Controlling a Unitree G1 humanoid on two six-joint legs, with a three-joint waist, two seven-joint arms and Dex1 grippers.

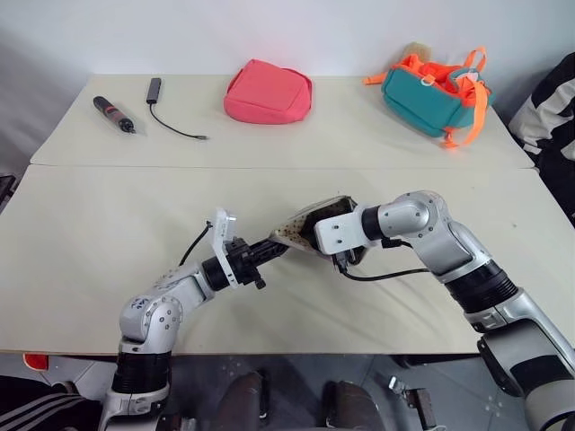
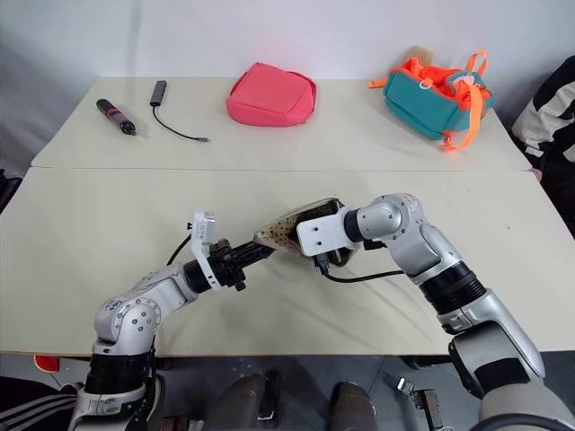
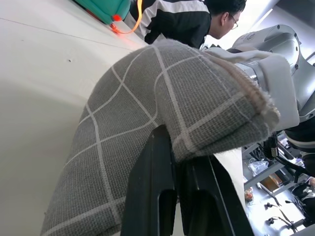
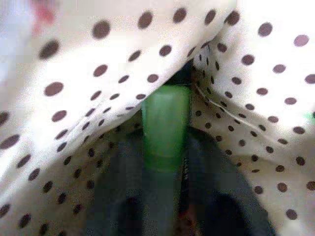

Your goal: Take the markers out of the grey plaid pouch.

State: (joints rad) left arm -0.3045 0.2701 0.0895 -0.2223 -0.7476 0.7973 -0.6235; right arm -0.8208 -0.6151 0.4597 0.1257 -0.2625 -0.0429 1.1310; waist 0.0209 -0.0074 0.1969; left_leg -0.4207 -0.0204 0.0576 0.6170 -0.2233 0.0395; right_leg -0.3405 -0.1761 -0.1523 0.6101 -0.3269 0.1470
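The grey plaid pouch (image 1: pixel 310 224) hangs tilted above the middle of the table between my two arms, showing its dotted cream lining (image 4: pixel 88 73). My left gripper (image 1: pixel 269 250) is shut on the pouch's near edge, its black fingers (image 3: pixel 157 187) pinching the fabric (image 3: pixel 162 98). My right gripper (image 4: pixel 166 147) reaches into the pouch's mouth from the right, its fingers hidden by the fabric in the head views. Inside, a light green marker (image 4: pixel 166 113) stands between its two dark fingers, which press against its sides. A dark marker shows beside the green one.
At the table's far side lie a coral-pink pouch (image 1: pixel 268 92), a teal-and-orange bag (image 1: pixel 436 90), a black pen-like tool (image 1: pixel 114 114) and a black cable (image 1: pixel 166 112). A person in a striped sleeve (image 1: pixel 548 117) stands at the far right.
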